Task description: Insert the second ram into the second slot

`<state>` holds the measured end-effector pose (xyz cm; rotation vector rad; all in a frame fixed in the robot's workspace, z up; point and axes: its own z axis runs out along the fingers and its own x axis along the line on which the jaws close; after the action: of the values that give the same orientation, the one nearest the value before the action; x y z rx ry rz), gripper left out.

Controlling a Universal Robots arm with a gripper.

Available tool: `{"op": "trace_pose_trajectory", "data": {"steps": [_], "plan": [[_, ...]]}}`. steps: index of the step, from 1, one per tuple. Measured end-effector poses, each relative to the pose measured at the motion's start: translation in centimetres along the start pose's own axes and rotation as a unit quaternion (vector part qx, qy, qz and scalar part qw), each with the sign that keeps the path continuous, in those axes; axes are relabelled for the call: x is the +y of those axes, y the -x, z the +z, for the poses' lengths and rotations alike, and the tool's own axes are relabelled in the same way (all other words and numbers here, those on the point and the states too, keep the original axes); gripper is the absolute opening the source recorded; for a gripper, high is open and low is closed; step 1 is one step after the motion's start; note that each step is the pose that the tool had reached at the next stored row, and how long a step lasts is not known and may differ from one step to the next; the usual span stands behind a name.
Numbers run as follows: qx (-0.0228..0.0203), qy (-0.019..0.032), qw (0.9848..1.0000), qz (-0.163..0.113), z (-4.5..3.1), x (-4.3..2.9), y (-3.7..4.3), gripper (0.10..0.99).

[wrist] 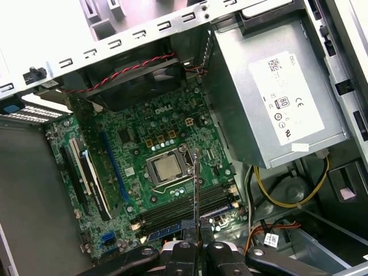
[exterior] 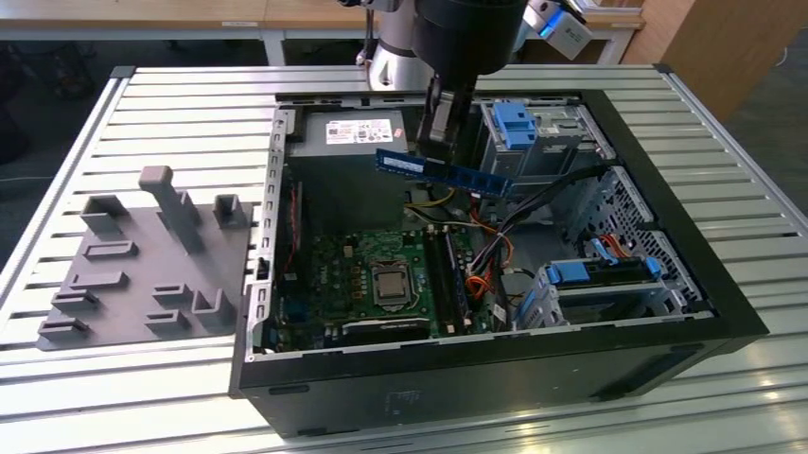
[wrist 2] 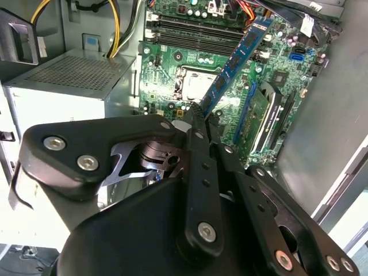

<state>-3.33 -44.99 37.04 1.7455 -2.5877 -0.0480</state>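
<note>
Above the open black desktop computer case (exterior: 505,383), the arm's black two-fingered gripper (exterior: 438,151) holds the second ram (exterior: 445,174), a thin, long blue circuit-board stick with small dark chips.

Both fingers are pressed together on the stick, which hangs clear of the green motherboard (exterior: 378,274) and sits in no slot. In the exterior view it slopes slightly down toward that view's right. In the first wrist view the stick (wrist: 196,190) appears edge-on beyond the gripper (wrist: 195,244), over the long black memory slots (wrist: 184,208) beside the square processor socket (wrist: 167,168). The grey metal power supply box (wrist: 270,98) stands alongside. A grey moulded fixture plate (exterior: 139,274) lies on the slatted aluminium table (exterior: 165,104) at the exterior view's left.
</note>
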Motion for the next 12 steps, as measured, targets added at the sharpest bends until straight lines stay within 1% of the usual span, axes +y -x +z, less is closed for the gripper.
{"op": "trace_pose_trajectory", "data": {"steps": [12], "plan": [[-0.0005, 0.0000, 0.9999, 0.014, 0.00, 0.00, 0.00, 0.137]]}}
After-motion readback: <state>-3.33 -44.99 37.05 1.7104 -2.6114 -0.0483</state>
